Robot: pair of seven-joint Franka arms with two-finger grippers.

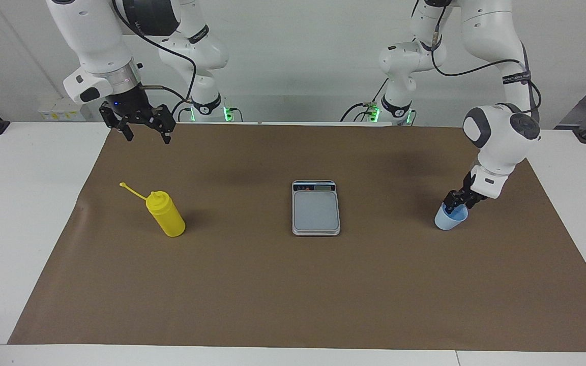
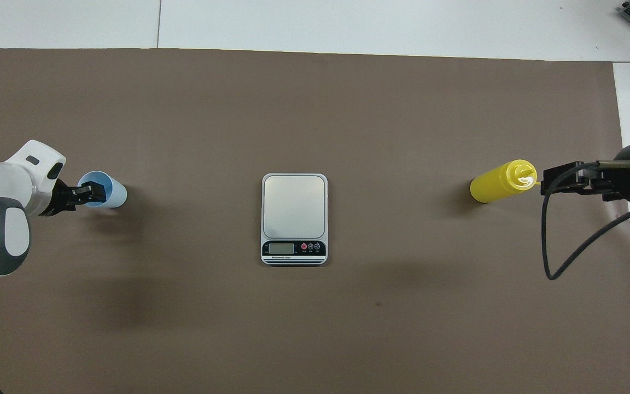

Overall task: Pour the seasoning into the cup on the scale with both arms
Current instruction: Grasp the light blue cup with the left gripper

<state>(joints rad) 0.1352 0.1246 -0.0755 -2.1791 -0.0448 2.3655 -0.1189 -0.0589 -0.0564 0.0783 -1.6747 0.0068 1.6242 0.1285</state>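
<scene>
Left pincer: I see it closing on the cup rim, frame right.
Right pincer: released, upper left, above the seasoning.
Scale: centre of counter.

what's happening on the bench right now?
The left gripper is down at the cup, fingers straddling its rim, at the left arm's end of the mat. The cup sits on the mat, not yet on the scale, which stands bare in the middle. The bottle stands upright toward the right arm's end, untouched. The right gripper hangs open in the air, waiting. No pouring yet.
</scene>
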